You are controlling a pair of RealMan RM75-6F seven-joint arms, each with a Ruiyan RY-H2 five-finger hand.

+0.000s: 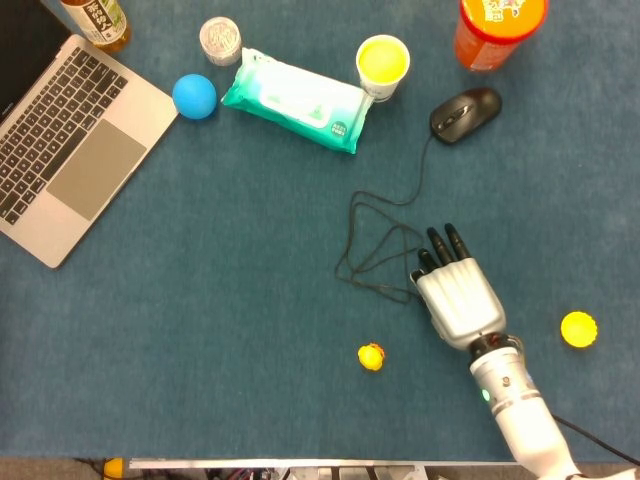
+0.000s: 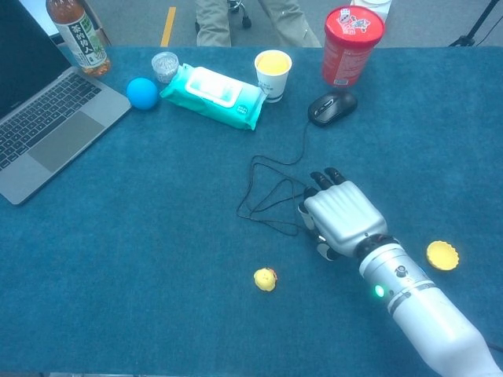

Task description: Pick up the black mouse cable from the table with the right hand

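The black mouse cable [image 1: 378, 240] [image 2: 271, 192] lies in loose loops on the blue table, running up to the black mouse [image 1: 465, 112] [image 2: 331, 106]. My right hand [image 1: 458, 295] [image 2: 342, 216] sits palm down at the right end of the loops. Its dark fingertips [image 1: 443, 243] [image 2: 324, 181] bend down onto the cable, and a strand passes under the hand. The hand's back hides whether the fingers grip the cable. The left hand shows in neither view.
A small yellow toy [image 1: 371, 356] and a yellow cap [image 1: 578, 328] lie near the hand. At the back stand a yellow cup [image 1: 382, 64], a wipes pack [image 1: 295, 100], a blue ball [image 1: 194, 96], a red canister [image 1: 497, 30] and a laptop [image 1: 65, 150].
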